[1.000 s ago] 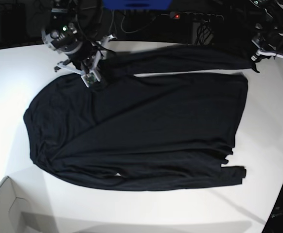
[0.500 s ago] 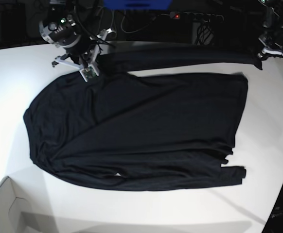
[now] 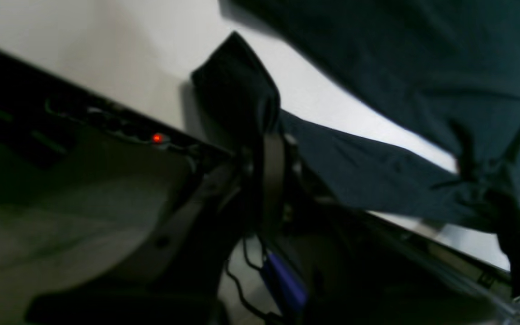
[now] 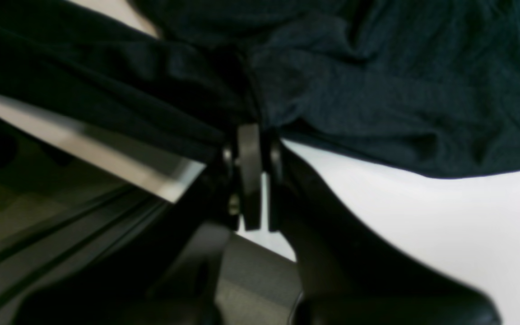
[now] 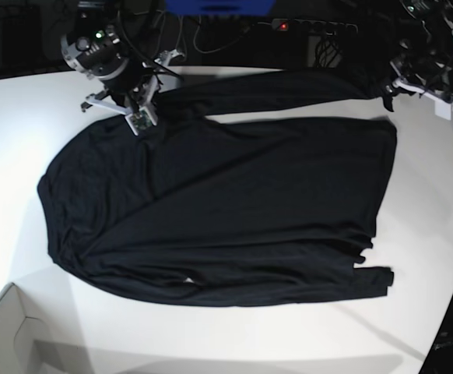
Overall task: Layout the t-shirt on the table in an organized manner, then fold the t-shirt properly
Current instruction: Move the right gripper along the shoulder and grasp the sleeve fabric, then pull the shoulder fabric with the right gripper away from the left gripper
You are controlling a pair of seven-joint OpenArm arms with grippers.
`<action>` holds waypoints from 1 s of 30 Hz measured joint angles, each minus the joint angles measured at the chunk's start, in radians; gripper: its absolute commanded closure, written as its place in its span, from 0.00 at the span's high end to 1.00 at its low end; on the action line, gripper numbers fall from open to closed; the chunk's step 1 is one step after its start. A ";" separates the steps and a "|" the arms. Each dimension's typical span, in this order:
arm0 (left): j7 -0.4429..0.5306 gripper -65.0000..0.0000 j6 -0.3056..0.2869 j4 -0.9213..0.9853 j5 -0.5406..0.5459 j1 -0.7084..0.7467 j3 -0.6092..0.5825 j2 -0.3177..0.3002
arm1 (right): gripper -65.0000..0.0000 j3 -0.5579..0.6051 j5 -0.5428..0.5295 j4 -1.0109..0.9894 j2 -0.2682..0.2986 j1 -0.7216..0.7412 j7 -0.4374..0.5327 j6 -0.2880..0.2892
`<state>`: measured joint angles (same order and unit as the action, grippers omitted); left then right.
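Both sets of jaws pressed together on cloth — right gripper (image 4: 248,135) pinching the t-shirt (image 5: 219,206) at the shoulder, left gripper (image 3: 271,135) pinching the far sleeve's cuff — so it's the layout step, sleeve stretched along the surface (image 5: 16,132) back edge. Next move likely: lower it flat, release. Wrist views show the pinches; only base shows the body spread flat mid-surface.

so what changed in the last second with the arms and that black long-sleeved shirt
The left gripper, shut on the cuff of the thin black long-sleeved shirt, first rose toward the table's far edge, then pulled the cuff inward, slackening the far sleeve. The right gripper, shut at the shoulder, stayed nearly still. The shirt's body, near sleeve and large white table stayed as they were.
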<state>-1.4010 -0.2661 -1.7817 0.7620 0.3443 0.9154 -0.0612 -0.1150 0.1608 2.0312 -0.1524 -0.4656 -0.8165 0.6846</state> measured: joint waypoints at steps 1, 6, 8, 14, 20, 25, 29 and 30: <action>0.001 0.00 0.000 0.014 0.002 -0.002 -0.001 -0.011 | 0.00 0.000 0.000 0.000 0.000 0.000 0.000 0.000; -0.002 0.00 0.000 0.044 -0.002 0.002 -0.002 -0.052 | 0.00 0.000 0.000 0.000 0.000 0.035 0.013 0.000; 0.000 0.00 0.000 0.043 -0.001 -0.001 -0.004 -0.061 | 0.00 0.000 0.000 0.000 0.000 0.057 0.016 0.000; 0.005 0.00 0.000 0.043 -0.002 -0.001 -0.034 -0.069 | 0.00 0.012 0.000 -0.002 0.000 0.146 0.012 0.000; 0.003 0.00 0.000 0.043 0.002 -0.001 -0.099 -0.089 | 0.00 0.058 -0.003 -0.100 0.000 0.238 0.012 0.005; 0.002 0.00 0.000 0.043 0.002 0.000 -0.098 -0.088 | 0.00 0.055 0.007 -0.211 0.000 0.313 0.008 0.007; 0.002 0.00 0.000 0.037 0.003 -0.001 -0.098 -0.088 | 0.00 0.055 0.008 -0.265 0.000 0.360 0.006 0.007; 0.002 0.00 0.000 0.034 0.003 -0.001 -0.098 -0.088 | 0.00 0.055 0.008 -0.269 0.000 0.365 0.010 0.007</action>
<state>-1.3987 -0.2661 -1.7481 0.7650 0.3431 0.8173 -0.1493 -0.0605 0.1684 1.7622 -0.1524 -0.1001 -0.8070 0.6914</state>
